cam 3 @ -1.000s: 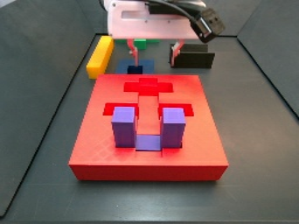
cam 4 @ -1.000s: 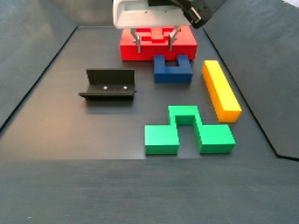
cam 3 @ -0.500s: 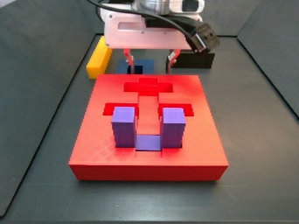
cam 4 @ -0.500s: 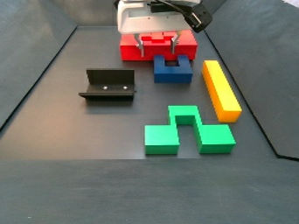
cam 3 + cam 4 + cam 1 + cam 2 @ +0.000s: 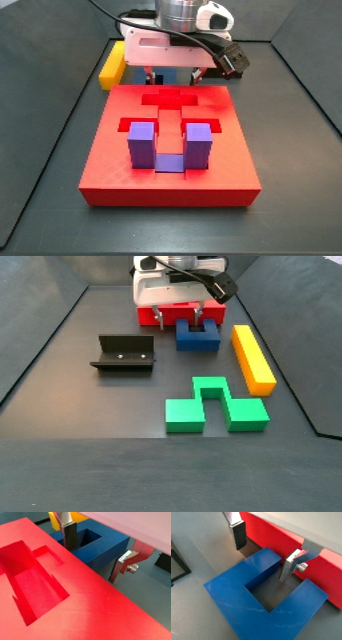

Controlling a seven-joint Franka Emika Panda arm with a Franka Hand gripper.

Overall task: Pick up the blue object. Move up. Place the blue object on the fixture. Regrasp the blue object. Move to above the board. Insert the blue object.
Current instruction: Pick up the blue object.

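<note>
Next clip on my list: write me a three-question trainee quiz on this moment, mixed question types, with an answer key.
1. True or false: the pincer has its fingers spread on either side of one prong of the blue object.
2. Multiple choice: the purple block sits a) on the floor, b) in the board, c) on the fixture.
3. Which piece lies nearest the yellow bar: the blue object or the green block?

Key: 1 true; 2 b; 3 the green block.

Gripper (image 5: pixel 266 554) low, jaws spread apart
</note>
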